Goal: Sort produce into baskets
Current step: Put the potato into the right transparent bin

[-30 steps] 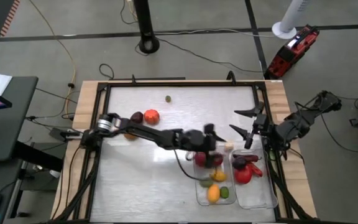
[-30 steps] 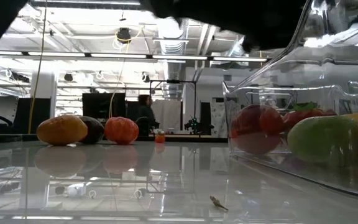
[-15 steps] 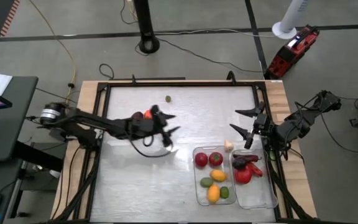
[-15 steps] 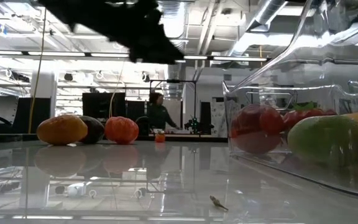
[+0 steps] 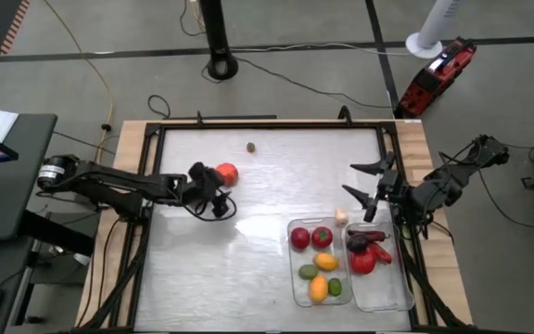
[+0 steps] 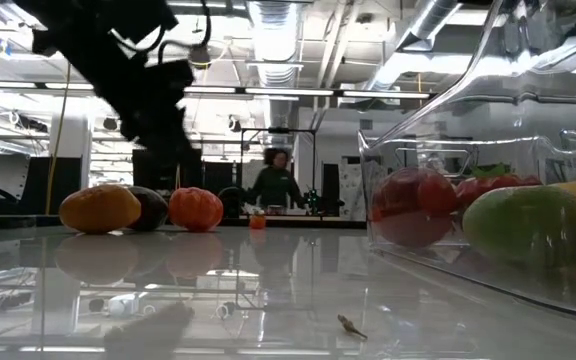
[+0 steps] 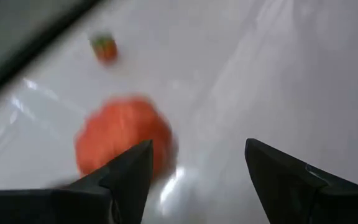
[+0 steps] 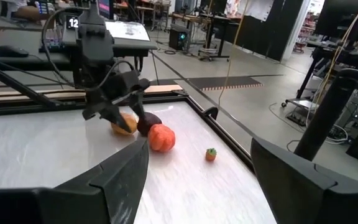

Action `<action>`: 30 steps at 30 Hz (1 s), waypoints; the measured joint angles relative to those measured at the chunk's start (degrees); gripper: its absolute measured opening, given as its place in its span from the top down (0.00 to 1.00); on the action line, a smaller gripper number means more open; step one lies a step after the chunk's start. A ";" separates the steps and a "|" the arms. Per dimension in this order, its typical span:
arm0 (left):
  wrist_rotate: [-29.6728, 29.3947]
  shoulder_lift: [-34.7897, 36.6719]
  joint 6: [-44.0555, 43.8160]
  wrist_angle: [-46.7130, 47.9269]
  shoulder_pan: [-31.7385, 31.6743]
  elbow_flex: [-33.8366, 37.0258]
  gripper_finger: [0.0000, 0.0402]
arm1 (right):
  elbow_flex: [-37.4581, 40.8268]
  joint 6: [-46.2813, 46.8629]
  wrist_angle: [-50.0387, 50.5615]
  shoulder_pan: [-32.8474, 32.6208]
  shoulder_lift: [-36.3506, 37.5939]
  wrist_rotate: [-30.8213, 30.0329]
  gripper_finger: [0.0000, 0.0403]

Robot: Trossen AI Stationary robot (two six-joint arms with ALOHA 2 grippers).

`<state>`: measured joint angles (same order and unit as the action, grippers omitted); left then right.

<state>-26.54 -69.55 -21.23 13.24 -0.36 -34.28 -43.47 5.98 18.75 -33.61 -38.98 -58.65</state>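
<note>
1. High view: left gripper (image 5: 213, 199), fingers spread, empty, beside tomato (image 5: 226, 173); a nudge may roll it. Right gripper (image 5: 364, 192) spread, waiting at the right edge. Two baskets (image 5: 296, 283) near right: six pieces, about three.
2. Low view: three loose pieces (image 6: 99, 209) far left.
3. Left wrist view: tomato off-centre; fingers could miss.
4. Right wrist view: three clustered, one small piece (image 8: 211, 154) apart.

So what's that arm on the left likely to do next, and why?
Probably draw back toward the left edge, where loose fruit lies. The left gripper is open and empty, with the tomato just ahead of its fingers, apart from them, while both baskets already hold produce.
</note>
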 joint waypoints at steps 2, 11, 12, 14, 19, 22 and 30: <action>0.78 -0.14 -2.34 5.17 0.56 0.29 0.40 | -0.02 0.02 0.10 0.00 -0.06 0.00 0.23; -0.04 -0.10 -6.18 15.06 5.64 0.57 0.29 | -0.01 0.68 0.06 1.71 -0.41 0.02 0.23; -0.59 -0.10 -6.58 15.89 6.13 0.57 0.26 | -0.02 0.68 0.06 1.96 -0.57 0.04 0.23; -2.80 -0.10 -7.87 18.96 6.92 0.57 0.22 | 0.00 0.68 0.06 2.21 -1.11 0.06 0.23; -11.17 -0.12 -10.58 27.25 9.27 0.57 0.17 | 0.00 0.66 0.02 2.27 -1.90 0.15 0.23; -11.54 -0.12 -11.06 28.25 9.92 1.48 0.17 | 0.00 0.64 -0.05 2.27 -1.88 0.15 0.23; -6.70 -0.16 -14.56 22.25 9.88 9.33 0.23 | -0.02 0.61 -0.61 2.27 -1.88 0.16 0.23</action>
<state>-33.24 -69.71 -35.79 35.49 9.52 -24.95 -43.48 6.59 18.15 -31.33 -40.86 -58.50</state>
